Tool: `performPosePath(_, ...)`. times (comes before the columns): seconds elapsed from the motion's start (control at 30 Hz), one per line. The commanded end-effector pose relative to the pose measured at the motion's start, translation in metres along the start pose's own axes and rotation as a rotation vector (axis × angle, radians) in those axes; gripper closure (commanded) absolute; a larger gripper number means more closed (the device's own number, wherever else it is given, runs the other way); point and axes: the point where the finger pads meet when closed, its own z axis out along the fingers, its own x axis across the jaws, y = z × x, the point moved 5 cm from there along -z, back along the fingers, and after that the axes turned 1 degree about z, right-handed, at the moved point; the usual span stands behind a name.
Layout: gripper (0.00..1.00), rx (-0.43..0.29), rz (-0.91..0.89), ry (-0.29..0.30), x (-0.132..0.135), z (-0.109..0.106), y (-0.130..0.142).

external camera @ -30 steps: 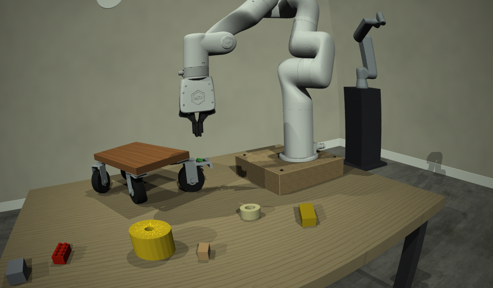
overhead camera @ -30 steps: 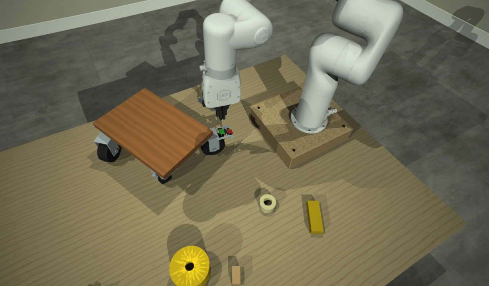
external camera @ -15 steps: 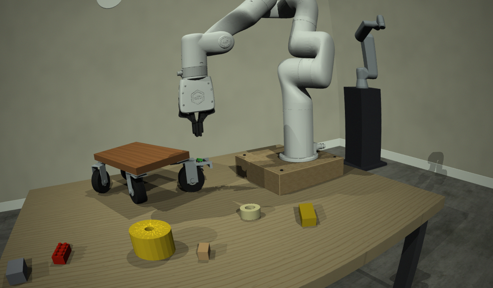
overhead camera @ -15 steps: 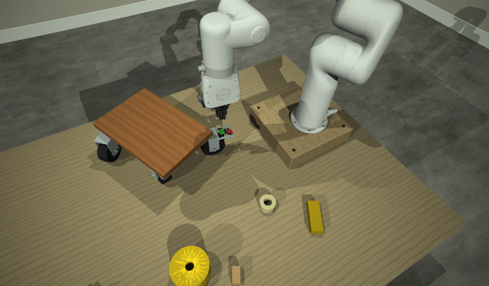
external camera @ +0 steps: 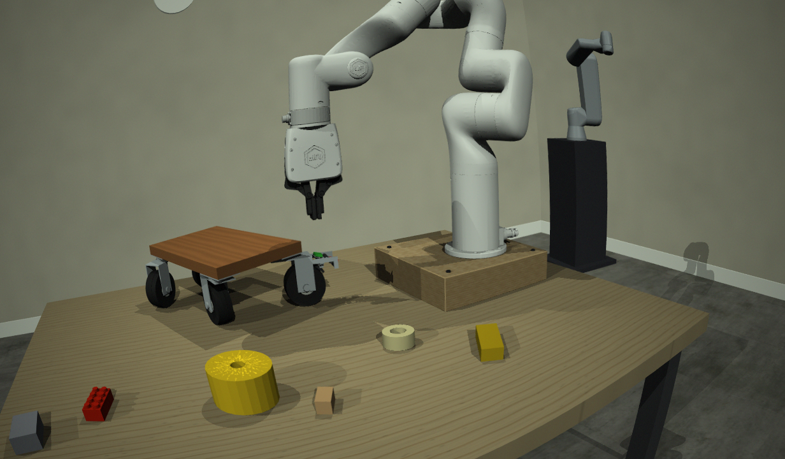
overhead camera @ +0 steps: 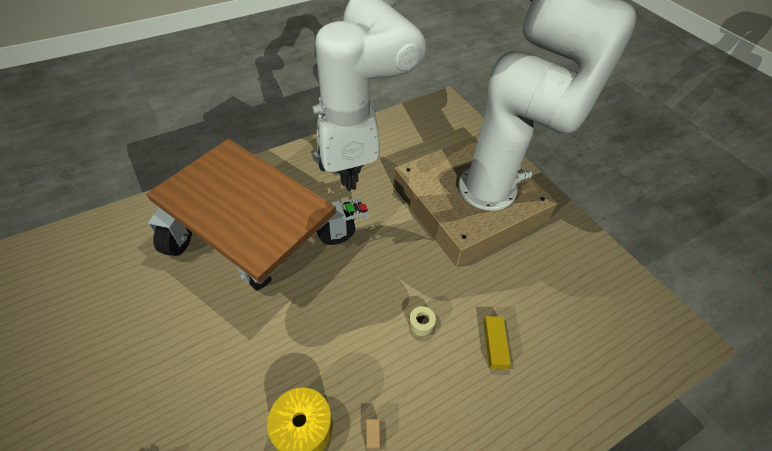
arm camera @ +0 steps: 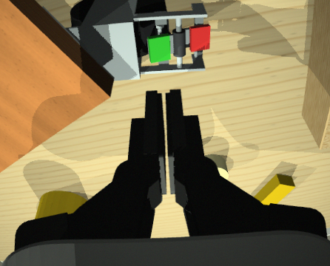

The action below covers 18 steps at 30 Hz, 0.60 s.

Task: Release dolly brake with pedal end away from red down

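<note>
Black 2-finger gripper [external camera: 315, 215] closed, empty, hovering above the wooden dolly's [external camera: 223, 249] green-and-red brake pedal [arm camera: 179, 46].

A cream ring [external camera: 397, 336] lies on the bench [external camera: 555, 354] below the claw [external camera: 315, 215] and toward the camera, with a yellow block [external camera: 489, 341] further out to its right. Nearer the bench's front edge, below and left of the claw, stands a yellow cylinder with a hole [external camera: 240, 380], a small tan cube [external camera: 324, 399] just beside it. A red studded brick [external camera: 97, 403] and a grey cube [external camera: 26, 431] sit far off to the left.
</note>
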Motion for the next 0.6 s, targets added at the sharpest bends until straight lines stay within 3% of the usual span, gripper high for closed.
performPosePath(0.0, 1.0, 0.0, 0.0, -0.003, -0.001, 0.004, 0.0)
performPosePath(0.57, 1.0, 0.0, 0.0, -0.003, -0.001, 0.032, 0.0)
